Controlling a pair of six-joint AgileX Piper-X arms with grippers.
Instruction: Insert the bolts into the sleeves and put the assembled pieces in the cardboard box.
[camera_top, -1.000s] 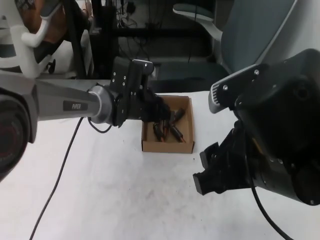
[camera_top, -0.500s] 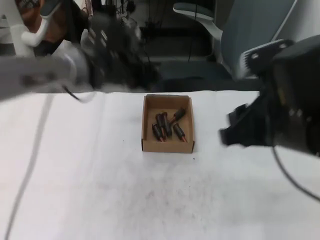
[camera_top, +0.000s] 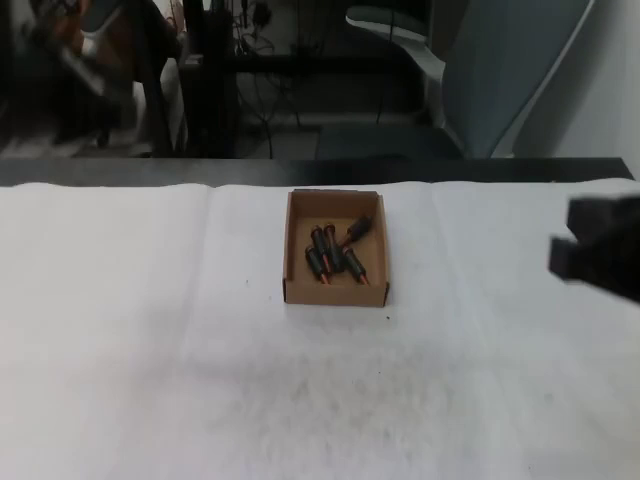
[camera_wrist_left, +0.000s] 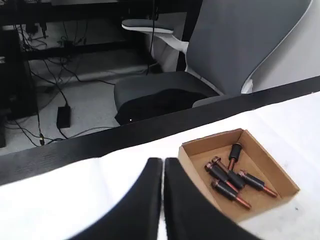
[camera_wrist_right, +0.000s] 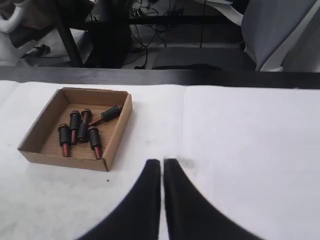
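The box (camera_top: 335, 294) sits on the white-covered table (camera_top: 150, 350), toward the table's far edge and about midway across it in the high view. It is open at the top and holds five pieces (camera_top: 330, 260), each a dark sleeve with a reddish bolt tip sticking out of one end. Four of them lie close together on the box floor, roughly side by side (some touch, though which ones I cannot tell). The fifth lies apart from them at an angle, close to a far corner of the box.

The left claw (camera_wrist_left: 163, 161) is off the table, with its two dark fingers together, only a sliver of light between them, and nothing gripped. From its wrist view the box (camera_wrist_left: 212, 138) lies beyond and to one side of the fingertips, well apart from them.

The right claw (camera_wrist_right: 161, 161) is likewise drawn together and empty, above bare white cloth. The box (camera_wrist_right: 65, 159) is well apart from it, on the far side of the fingertips, and the pieces (camera_wrist_right: 80, 129) show plainly inside.

A dark part of an arm (camera_top: 600, 245) shows at the right edge of the high view, near the table's far side and well clear of the box. A grey chair (camera_top: 500, 80) stands past the table's far edge.
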